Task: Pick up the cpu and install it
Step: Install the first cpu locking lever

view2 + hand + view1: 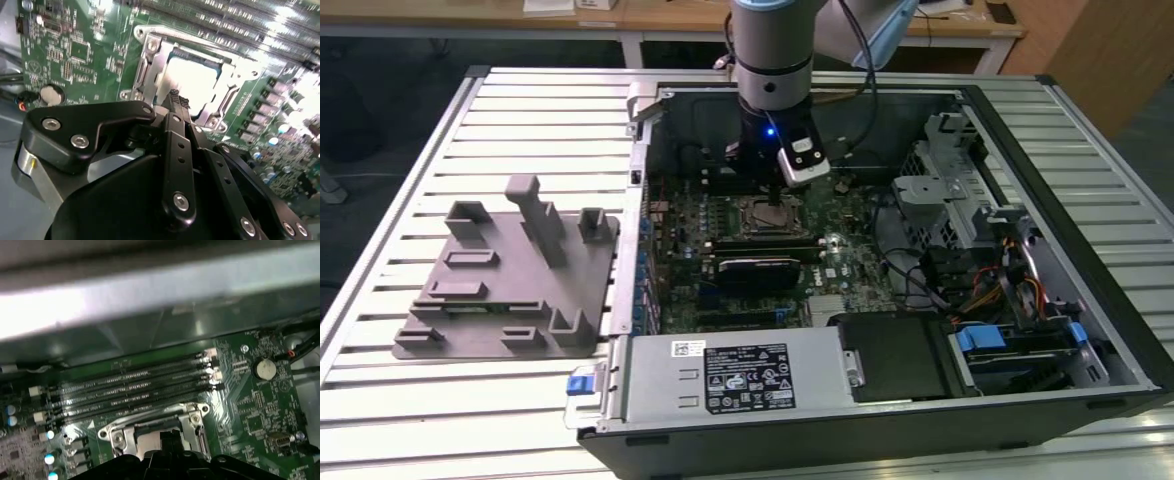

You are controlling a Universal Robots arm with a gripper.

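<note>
Down inside the open computer case [1067, 330], the gripper [778, 205] hung right over the socket [761, 212] of the green motherboard [854, 250]. From where I stood its fingertips looked drawn together, and in the second wrist view the two black fingers [175, 102] met in a narrow point, with nothing between them that I could make out. The cpu [192, 82] lay flat in the socket, silvery top plate up, just beyond the fingertips; it is square, so no long axis showed, and its edges ran parallel with the metal frame [150, 65] around it. Beside the socket, in the first wrist view, ran the long memory slots [130, 385], with a round coin cell [264, 369] farther off. The case rested on a slatted metal table [520, 110]. Well away from the socket, on the exterior view's left, sat a grey fixture plate [507, 290] with upright posts. Beyond the table stood pale wooden desks [667, 15].
</note>
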